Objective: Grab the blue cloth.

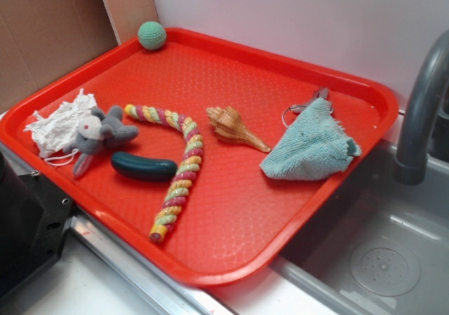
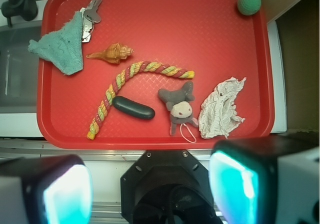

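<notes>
The fingers (image 2: 150, 184) are spread wide above the tray (image 2: 150, 134) edge; the blue cloth (image 2: 62, 47) lies crumpled, ungrasped, in the far corner.

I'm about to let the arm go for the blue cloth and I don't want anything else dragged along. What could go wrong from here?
1. A set of metal keys lies partly under the pale blue-teal terry cloth; a pinch near that edge may lift or drag them.
2. The tan spiral seashell sits close beside the cloth and could get knocked.
3. The cloth lies bunched up near the red plastic tray's rim; the open gripper may pinch too little fabric or strike the rim.
</notes>
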